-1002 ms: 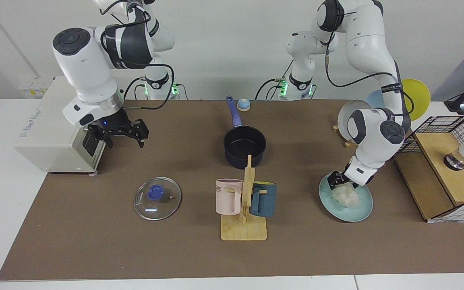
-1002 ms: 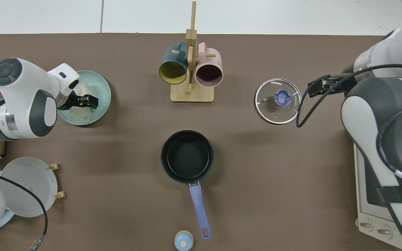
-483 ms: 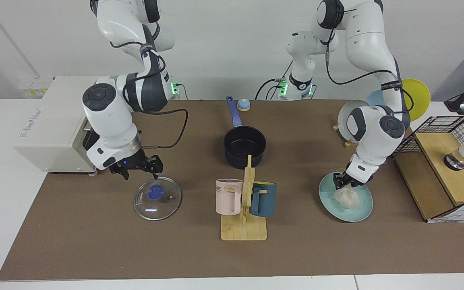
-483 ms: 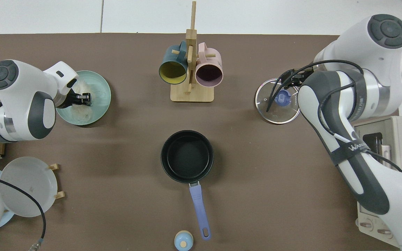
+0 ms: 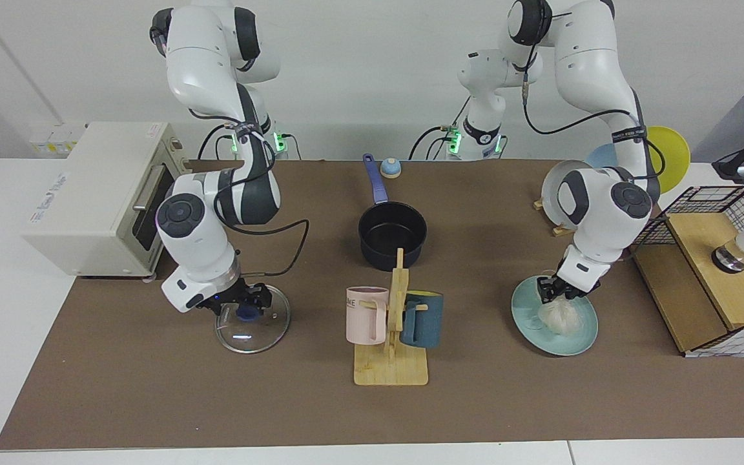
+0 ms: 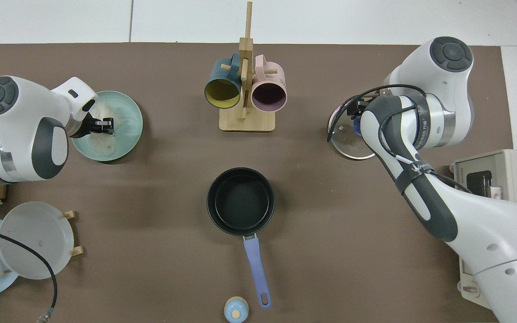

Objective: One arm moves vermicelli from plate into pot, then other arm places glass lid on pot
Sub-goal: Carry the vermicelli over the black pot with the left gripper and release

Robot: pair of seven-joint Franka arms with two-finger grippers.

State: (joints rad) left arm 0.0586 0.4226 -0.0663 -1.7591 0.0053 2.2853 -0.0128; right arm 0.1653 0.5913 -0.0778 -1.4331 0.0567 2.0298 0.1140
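A brown mat [image 5: 152,387] covers a white table against a pale wall, and two white robot arms work at opposite ends of it. The left gripper [image 5: 556,292] is down over the teal plate [image 5: 584,337], its fingers closed on the top of a whitish vermicelli [image 5: 559,316] bundle whose bulk sits on the plate; in the top view the same gripper [image 6: 103,126] pinches the threads above the plate [image 6: 130,112], with the vermicelli [image 6: 101,141] spread beneath. The right gripper [image 5: 246,303] is lowered onto the glass lid [image 5: 252,332], which lies flat on the mat, with its fingers on either side of the blue knob [image 5: 245,314]; whether they have closed on the knob cannot be told from either view. From above, the arm hides much of the lid [image 6: 343,141]. The dark pot [image 5: 392,235] stands empty at the middle of the mat, well apart from both lid and plate, its blue-purple handle pointing toward the arms' bases; the top view shows a bare interior [image 6: 240,201]. Between pot and camera, a wooden mug stand [image 5: 392,361] holds a pink mug [image 5: 365,315] and a teal mug [image 5: 422,318]. A cream toaster oven [image 5: 97,194] stands beside the right arm, a rack of upright plates [image 5: 569,187] behind the left, and a small blue knob-like object [image 5: 390,168] lies near the pot's handle.
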